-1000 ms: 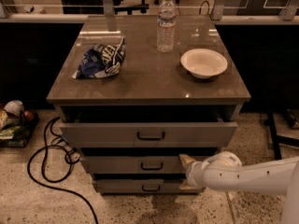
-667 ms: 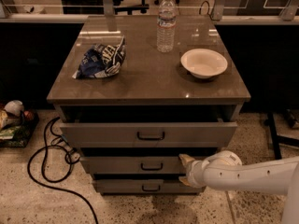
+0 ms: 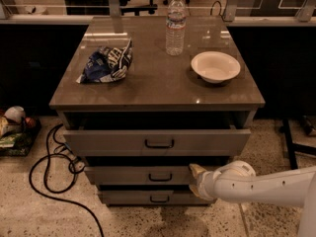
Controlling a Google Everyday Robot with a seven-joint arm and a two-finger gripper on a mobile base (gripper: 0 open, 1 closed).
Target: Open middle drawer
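The middle drawer point(image 3: 143, 175) is the second of three grey fronts on the cabinet, with a small black bar handle point(image 3: 160, 177). It stands out a little from the cabinet, less than the drawer above it. My gripper point(image 3: 196, 180) is at the right end of this drawer's front, to the right of the handle. The white arm point(image 3: 266, 185) reaches in from the right edge of the camera view. The arm hides the drawer's right corner.
The uppermost drawer point(image 3: 113, 142) is pulled out furthest and overhangs the middle one. The lowest drawer point(image 3: 128, 197) sits just above the floor. On the cabinet top point(image 3: 158, 90) are a water bottle point(image 3: 175, 26), a white bowl point(image 3: 215, 66) and a chip bag point(image 3: 107, 62). A black cable point(image 3: 49, 172) loops on the floor at left.
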